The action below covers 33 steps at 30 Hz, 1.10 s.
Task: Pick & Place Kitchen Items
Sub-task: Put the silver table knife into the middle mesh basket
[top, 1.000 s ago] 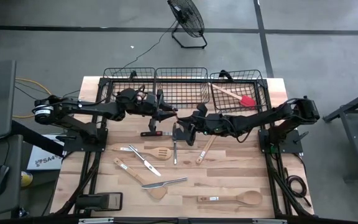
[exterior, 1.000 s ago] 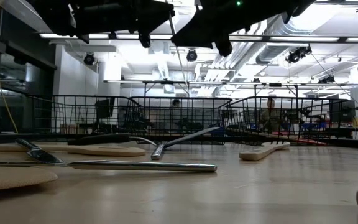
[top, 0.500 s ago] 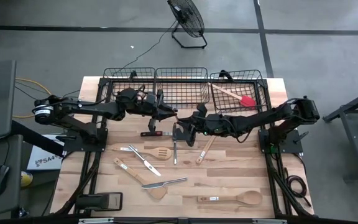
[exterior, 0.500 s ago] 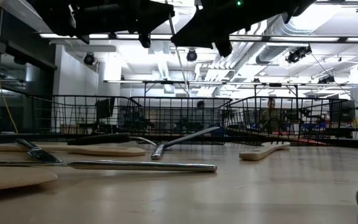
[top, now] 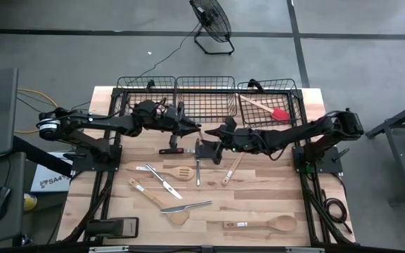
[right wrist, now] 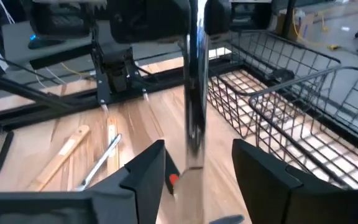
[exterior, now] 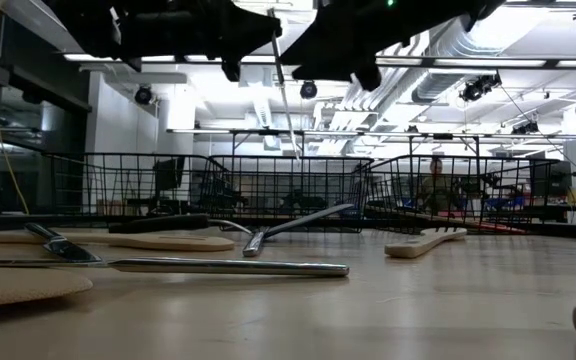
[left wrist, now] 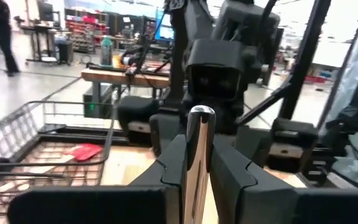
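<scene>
— Between the left gripper (left wrist: 197, 171)'s fingers (left wrist: 174, 163), what is there?

— A silver metal knife (left wrist: 197, 149), clamped tight from both sides and standing up out of the grip. From above, that gripper (top: 194, 128) sits just in front of the middle wire basket (top: 206, 88).

— And the right gripper?

— The right gripper (right wrist: 191, 165) faces it at the same spot (top: 213, 135). Its fingers (right wrist: 145, 167) stand apart, one on each side of the same knife (right wrist: 194, 93), with a gap on both sides. So it has hold of nothing; the knife hangs from the left gripper alone, above the table (top: 259, 204).

— Where are the other utensils?

— A red-headed spatula (top: 269, 108) lies in the right-hand basket (top: 297, 95). On the table below the grippers there is a black-handled tool (top: 172, 150), another knife (top: 197, 171), a slotted wooden spatula (top: 171, 171), and a wooden piece (top: 232, 169) lying at a slant. Nearer the front edge are a knife, a wooden spatula (top: 153, 197) with a knife (top: 186, 206) over its blade, and a wooden spoon (top: 262, 225).

— Anything beyond the table?

— A floor fan (top: 211, 21) behind the baskets.
</scene>
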Each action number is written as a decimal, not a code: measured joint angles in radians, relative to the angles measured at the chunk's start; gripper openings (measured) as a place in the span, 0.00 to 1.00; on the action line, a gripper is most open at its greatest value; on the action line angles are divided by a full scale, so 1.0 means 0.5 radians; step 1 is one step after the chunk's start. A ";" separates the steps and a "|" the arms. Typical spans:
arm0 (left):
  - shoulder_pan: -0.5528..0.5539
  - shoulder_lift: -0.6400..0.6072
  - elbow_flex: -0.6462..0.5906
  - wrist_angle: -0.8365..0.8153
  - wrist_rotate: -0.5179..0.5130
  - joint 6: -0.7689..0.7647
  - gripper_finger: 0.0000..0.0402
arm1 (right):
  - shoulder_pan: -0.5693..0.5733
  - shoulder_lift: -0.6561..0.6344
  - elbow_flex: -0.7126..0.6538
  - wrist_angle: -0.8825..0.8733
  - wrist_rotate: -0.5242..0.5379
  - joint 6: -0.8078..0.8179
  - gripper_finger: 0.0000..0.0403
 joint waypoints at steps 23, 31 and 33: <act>-0.003 0.000 0.639 -1.061 -1.104 0.531 0.10 | 0.161 -0.527 0.000 -0.898 0.351 0.394 0.34; 0.001 0.002 0.692 -1.097 -1.250 0.670 0.10 | 0.160 -0.517 0.000 -0.915 0.356 0.409 0.34; 0.000 0.002 0.694 -1.121 -1.220 0.618 0.10 | 0.160 -0.516 0.000 -0.920 0.356 0.410 0.34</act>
